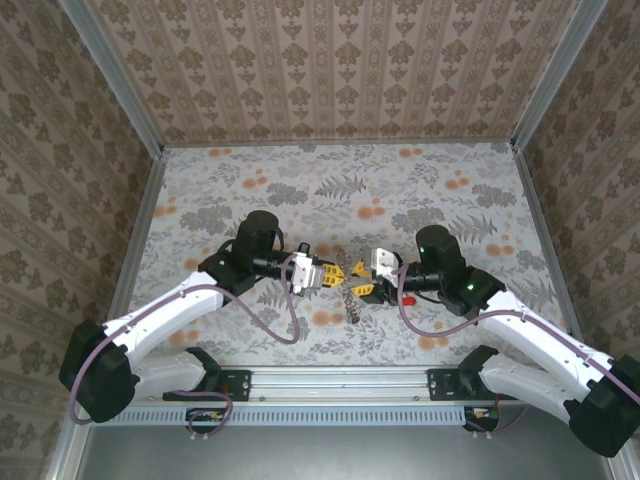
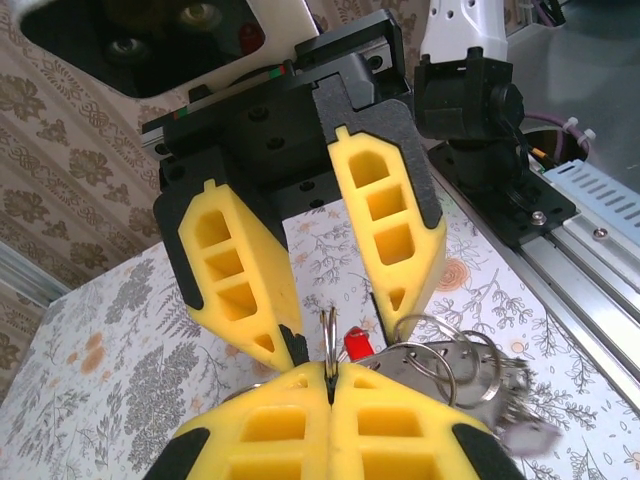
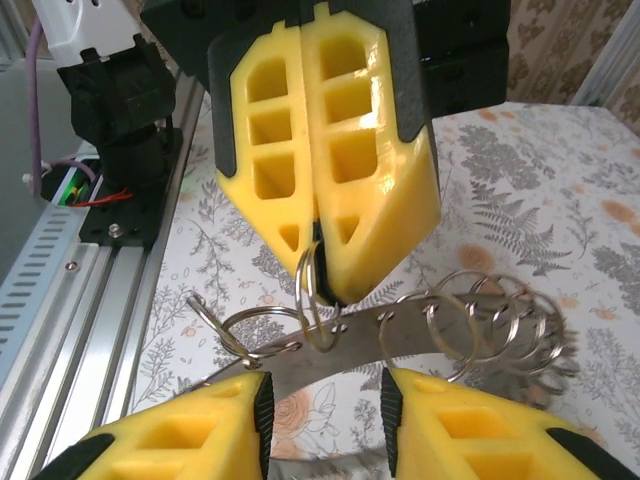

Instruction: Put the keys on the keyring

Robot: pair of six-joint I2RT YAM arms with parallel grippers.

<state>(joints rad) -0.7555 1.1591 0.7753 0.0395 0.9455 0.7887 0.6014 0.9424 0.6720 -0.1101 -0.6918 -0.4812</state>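
Observation:
My left gripper (image 2: 330, 375) is shut on the keyring (image 2: 328, 335), a small silvery split ring that stands up edge-on between its yellow pads. A flat metal strip (image 3: 440, 340) carrying several more split rings hangs from that ring (image 3: 312, 290). Something red shows just behind the ring. My right gripper (image 3: 325, 385) faces the left one (image 3: 320, 255) with its fingers apart, one on each side of the ring, gripping nothing. Both meet above the table's middle (image 1: 342, 271), (image 1: 362, 282), with the bunch (image 1: 352, 303) dangling below.
The floral table (image 1: 330, 190) stretches behind the arms, walled on three sides. The aluminium rail (image 1: 340, 380) with both arm bases runs along the near edge. The purple cables loop beside each wrist (image 1: 292, 300).

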